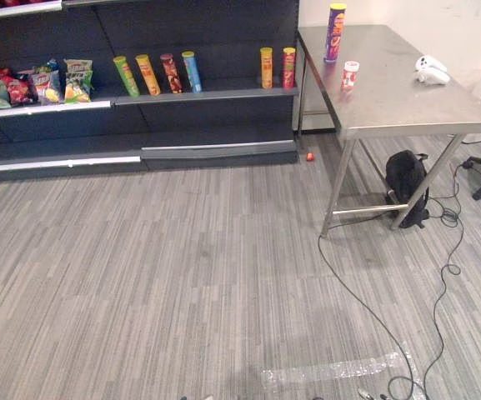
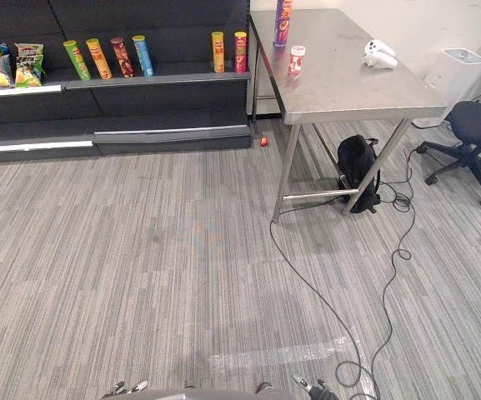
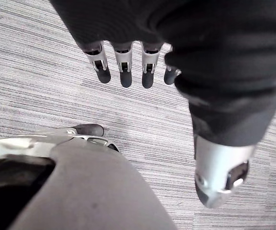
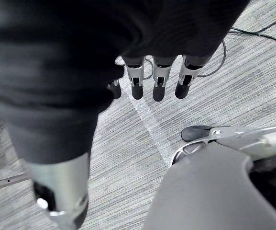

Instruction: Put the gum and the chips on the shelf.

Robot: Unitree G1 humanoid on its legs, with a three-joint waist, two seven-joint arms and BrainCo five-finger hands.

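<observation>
Purple, tall and cylindrical: the chips can [image 1: 335, 32] stands upright on the brushed steel table [image 1: 407, 108] near its shelf-side end. The small white-and-red gum tub [image 1: 350, 75] stands near it, not touching. So nothing is done yet, and you have both picks and both placements left. Left hand [image 3: 124, 60] and right hand [image 4: 160, 76] hang over the grey striped carpet [image 1: 182, 275], fingers straight and loose, holding nothing. The dark shelf [image 1: 207, 96] just beside the table carries a row of slim cans [image 1: 161, 73] and crinkly snack bags [image 1: 32, 83], with bare board between cans. A white controller [image 1: 432, 69] sits further along the table, well clear of both items.
</observation>
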